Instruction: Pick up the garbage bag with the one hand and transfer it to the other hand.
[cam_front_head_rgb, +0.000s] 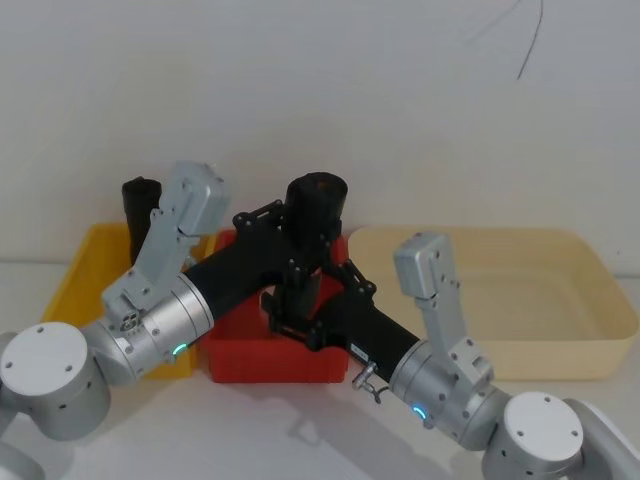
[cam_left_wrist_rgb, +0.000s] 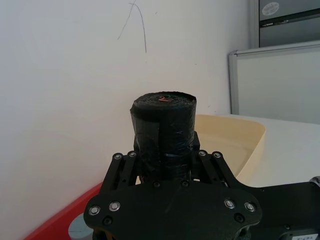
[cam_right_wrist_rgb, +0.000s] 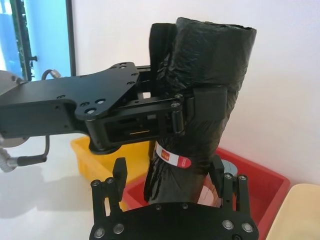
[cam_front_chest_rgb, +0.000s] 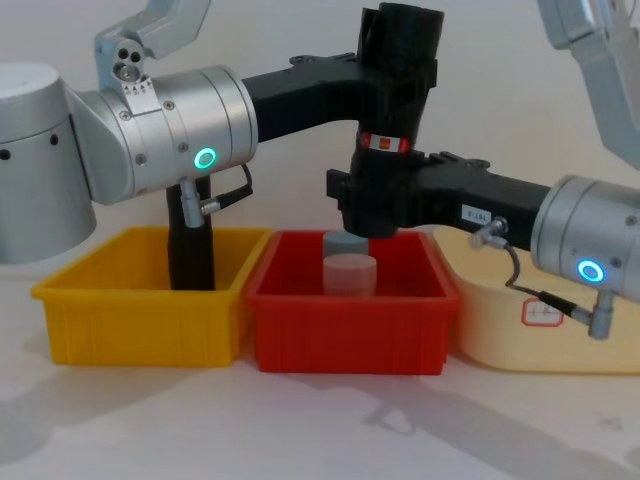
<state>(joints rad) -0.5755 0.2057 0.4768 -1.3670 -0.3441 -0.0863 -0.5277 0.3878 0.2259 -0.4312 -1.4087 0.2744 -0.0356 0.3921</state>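
Noted a plain white wall (cam_front_head_rgb: 300, 80) behind and a pale bench (cam_front_chest_rgb: 300, 430) underneath. Found the garbage bag (cam_front_chest_rgb: 402, 28) upright and lifted clear of the bench, hanging above the red bin (cam_front_chest_rgb: 350, 320). Found the left claw (cam_front_chest_rgb: 398, 78), on the green-lit arm, clenched across the upper part of the bag, with the red-and-white label band (cam_front_chest_rgb: 385, 143) just below its fingers. Found the right claw (cam_right_wrist_rgb: 169, 171), on the blue-lit arm, directly beneath the left claw and set around the lower end of the bag. Judged its jaws not yet closed: from the right wrist, saw one finger (cam_right_wrist_rgb: 120, 172) apart from the bag with bin colour in the gap, the other just beside or touching it. Judged the pick-up done and the hand-over part-way. Remaining: closing of the right claw, then release by the left claw. Recorded also a grey cylinder (cam_front_chest_rgb: 350, 272) in the red bin below both claws, a plain black roll (cam_front_chest_rgb: 190, 250) in the yellow bin (cam_front_chest_rgb: 140, 310) well apart from the left claw, and a cream tray (cam_front_chest_rgb: 500, 335) under the right arm. Flagged risk of a drop on early release above.
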